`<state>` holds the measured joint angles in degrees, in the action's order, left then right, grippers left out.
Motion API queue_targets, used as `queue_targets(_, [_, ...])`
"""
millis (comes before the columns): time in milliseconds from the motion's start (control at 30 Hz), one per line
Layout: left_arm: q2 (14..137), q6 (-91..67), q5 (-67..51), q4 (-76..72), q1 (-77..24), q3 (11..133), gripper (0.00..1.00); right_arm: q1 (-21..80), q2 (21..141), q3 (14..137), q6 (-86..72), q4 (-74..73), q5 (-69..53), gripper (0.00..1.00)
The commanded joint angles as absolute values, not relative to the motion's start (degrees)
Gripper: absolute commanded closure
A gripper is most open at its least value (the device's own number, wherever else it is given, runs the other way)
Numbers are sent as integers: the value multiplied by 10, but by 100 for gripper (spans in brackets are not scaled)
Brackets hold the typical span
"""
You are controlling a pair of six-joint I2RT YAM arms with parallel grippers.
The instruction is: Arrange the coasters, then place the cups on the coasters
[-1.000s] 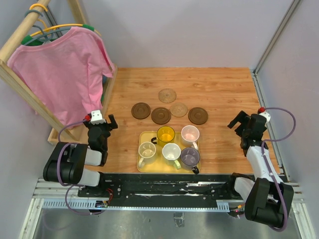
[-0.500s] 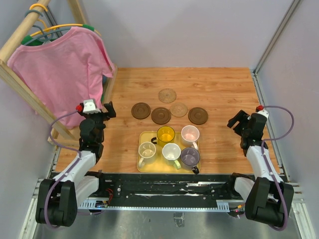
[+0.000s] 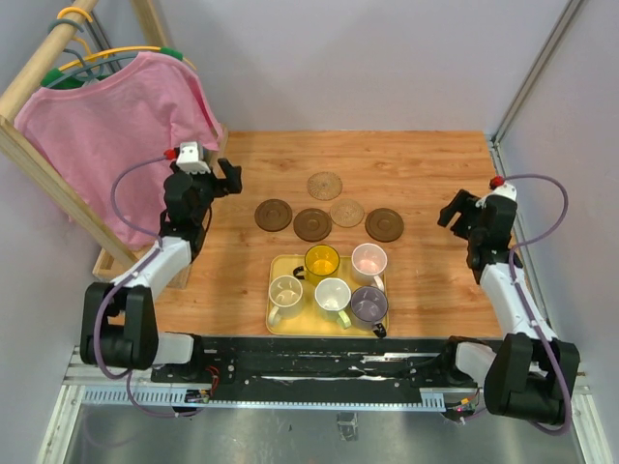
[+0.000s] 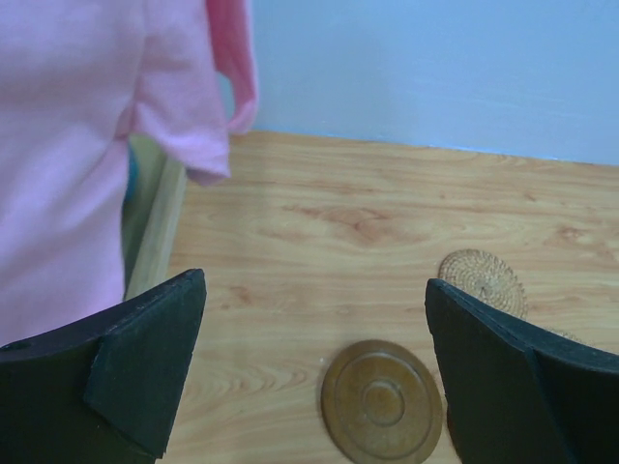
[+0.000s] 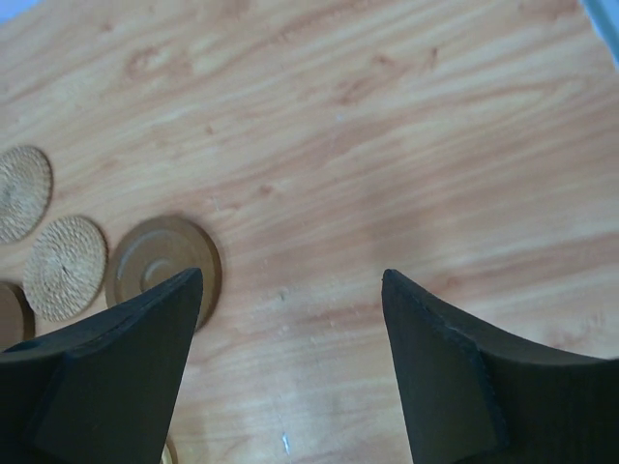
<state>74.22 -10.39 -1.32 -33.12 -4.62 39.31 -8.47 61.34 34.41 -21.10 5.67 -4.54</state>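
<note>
The left gripper (image 3: 227,176) is held over the far-left part of the table (image 3: 426,164), its jaws fully spread and nothing between them. Beyond the yellow tray (image 3: 302,325), the coasters are seen in a loose group. From left they are the leftmost dark coaster (image 3: 274,215), the middle dark coaster (image 3: 312,224), the far tan coaster (image 3: 325,185), the near tan coaster (image 3: 347,212) and the rightmost dark coaster (image 3: 384,224). The middle dark coaster and the near tan coaster appear to touch. The five cups (image 3: 333,293) are gathered on the tray, none on a coaster. The right gripper (image 3: 453,211) is held over the right part of the table, jaws well apart and empty.

The step in hand is judged to be the spacing of the coasters. Each outer disc is best taken by the nearer arm. Because the discs are thin and lie flat on the wood, the fingers should be lowered astride the rim, close to the surface. Gaps should be left wide enough for cup handles.

The table is of smooth wood grain. At the left, a wooden rack (image 3: 39,164) carrying a pink shirt (image 3: 116,135) stands close to the left arm, so a snag on the cloth is possible. Plain grey walls enclose the space, and a metal post (image 3: 537,77) stands at the right.
</note>
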Motion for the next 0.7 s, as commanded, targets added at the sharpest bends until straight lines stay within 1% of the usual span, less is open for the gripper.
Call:
queue_targets(0, [804, -110, -60, -295, -42, 471, 0, -75, 648, 414, -177, 58, -44, 26])
queue_targets(67, [833, -111, -62, -290, -42, 490, 0, -71, 674, 443, -171, 58, -52, 34])
queue_targets(133, [860, -107, -70, -300, -42, 491, 0, -62, 704, 475, -163, 54, -57, 44])
queue_targets(267, [883, -92, -68, -367, -42, 457, 0, -34, 781, 539, -135, 37, -67, 62])
queue_targets(333, [896, -79, -77, -384, -42, 449, 0, -20, 816, 559, -117, 32, -72, 76])
queue_targets(367, [904, -72, -85, -386, -42, 449, 3, -13, 833, 564, -110, 31, -72, 84])
queue_targets(400, [912, -67, -94, -386, -42, 449, 10, -7, 847, 565, -104, 33, -72, 92])
queue_targets(433, [920, -68, -99, -386, -42, 450, 21, -2, 861, 565, -100, 36, -72, 97])
queue_targets(467, [927, -72, -102, -386, -42, 451, 35, 2, 874, 563, -99, 39, -76, 99])
queue_targets(500, [935, -77, -110, -386, -42, 454, 53, 6, 888, 563, -98, 44, -82, 99])
queue_targets(600, [954, -83, -141, -389, -42, 464, 93, 19, 921, 564, -100, 47, -106, 99])
queue_targets(633, [960, -83, -146, -385, -42, 467, 99, 24, 932, 567, -100, 47, -113, 99])
queue_targets(667, [967, -81, -150, -381, -42, 471, 99, 29, 942, 572, -100, 45, -119, 99])
